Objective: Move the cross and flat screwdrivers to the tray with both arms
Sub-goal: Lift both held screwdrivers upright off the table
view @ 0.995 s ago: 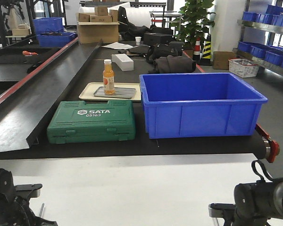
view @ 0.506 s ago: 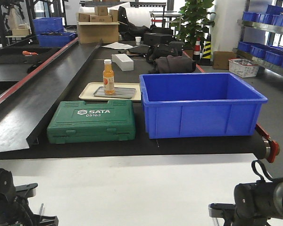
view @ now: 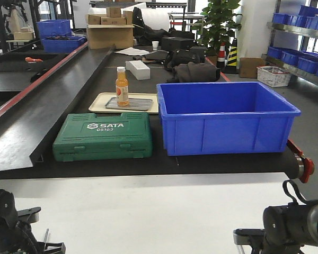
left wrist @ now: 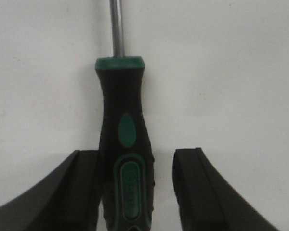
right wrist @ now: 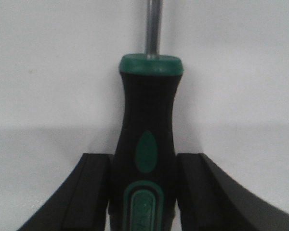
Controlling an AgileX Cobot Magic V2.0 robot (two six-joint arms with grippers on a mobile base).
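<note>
In the left wrist view a screwdriver (left wrist: 125, 139) with a black and green handle lies on a white surface, its steel shaft pointing away. My left gripper (left wrist: 137, 156) is open around the handle: the left finger touches it, while a gap shows beside the right finger (left wrist: 192, 187). The right wrist view has a second, similar screwdriver (right wrist: 147, 139), and my right gripper (right wrist: 144, 159) is shut on its handle, both fingers pressed against it. Which screwdriver is cross or flat I cannot tell. The front view catches only the left arm (view: 8, 227) and the right arm (view: 291, 227) at the bottom edge. The tray is in view.
Beyond the white table runs a black bench carrying a green tool case (view: 103, 136), a large blue bin (view: 225, 119), and a beige tray (view: 98, 101) with a small steel tray (view: 138, 104) and an orange bottle (view: 122, 87).
The left arm has turned slightly at the bottom corner of the front view. The right arm has barely moved.
</note>
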